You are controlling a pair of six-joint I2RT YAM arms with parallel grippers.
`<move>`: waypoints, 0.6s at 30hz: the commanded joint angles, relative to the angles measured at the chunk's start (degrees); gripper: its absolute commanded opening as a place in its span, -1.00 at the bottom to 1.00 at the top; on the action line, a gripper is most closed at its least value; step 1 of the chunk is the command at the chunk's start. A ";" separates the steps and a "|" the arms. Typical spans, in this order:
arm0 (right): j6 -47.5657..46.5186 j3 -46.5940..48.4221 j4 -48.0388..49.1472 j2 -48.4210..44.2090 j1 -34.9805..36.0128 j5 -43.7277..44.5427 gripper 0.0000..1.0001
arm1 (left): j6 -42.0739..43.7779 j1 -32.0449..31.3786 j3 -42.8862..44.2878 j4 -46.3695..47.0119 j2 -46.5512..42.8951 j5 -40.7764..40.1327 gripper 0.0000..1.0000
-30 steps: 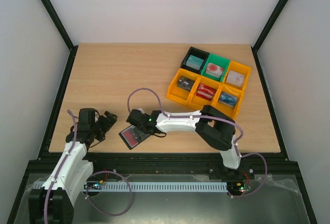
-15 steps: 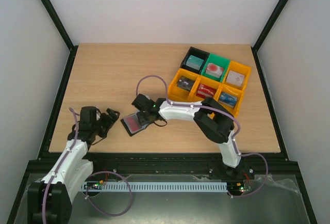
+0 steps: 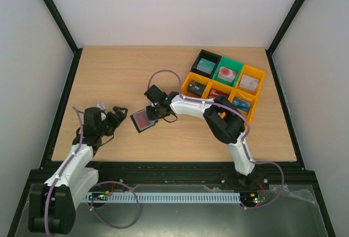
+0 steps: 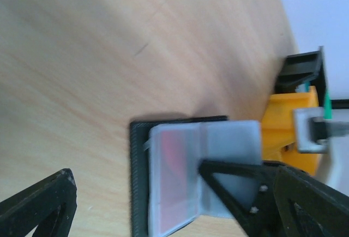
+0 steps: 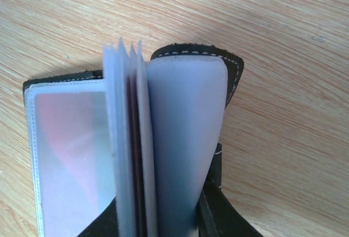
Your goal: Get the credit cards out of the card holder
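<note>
Left gripper [image 3: 116,118] is raised over the near-left part of the counter [image 3: 120,73], jaws wide apart, nothing between them, pointing right at the card holder [image 4: 138,171]. Small gap between the two, not touching.

Card holder lies open on the counter, a bit left of centre and towards the near edge, black cover down. Left leaf lies flat, with a red card [image 5: 68,138] inside its clear pocket. A fan of pale plastic sleeves [image 5: 125,138] stands upright from the spine; a dark reddish edge shows between two of them, can't tell if that's another card. Right flap of the black cover curls up behind the sleeves.

Right gripper [image 3: 153,111] is right on the card holder's far-right side, arm reaching in from the right. Jaws are drawn in on the base of the upright sleeves; it looks clamped on them, though the contact sits at the frame edge in the right wrist view.

Far right: a block of yellow, green and black bins [image 3: 188,99], each with a small item, well apart from the card holder.
</note>
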 commanded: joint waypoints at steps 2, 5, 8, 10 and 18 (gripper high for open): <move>-1.80 1.54 3.24 -3.75 -1.08 -7.57 -0.72 | 7.93 0.65 5.51 5.12 -1.53 4.31 0.98; -3.05 2.03 5.05 -7.37 -1.77 -10.17 -0.72 | 10.81 1.13 5.96 5.27 -3.96 7.58 0.98; -3.20 1.83 7.19 -11.18 -3.08 -12.80 -0.73 | 14.33 2.16 7.40 4.33 -6.77 10.94 0.98; -3.37 1.86 8.18 -13.33 -3.91 -13.63 -0.74 | 16.61 2.89 9.17 2.69 -7.51 12.67 0.98; -6.20 2.74 9.58 -20.77 -4.66 -14.54 -0.72 | 9.45 6.74 12.38 11.75 -12.50 20.30 0.98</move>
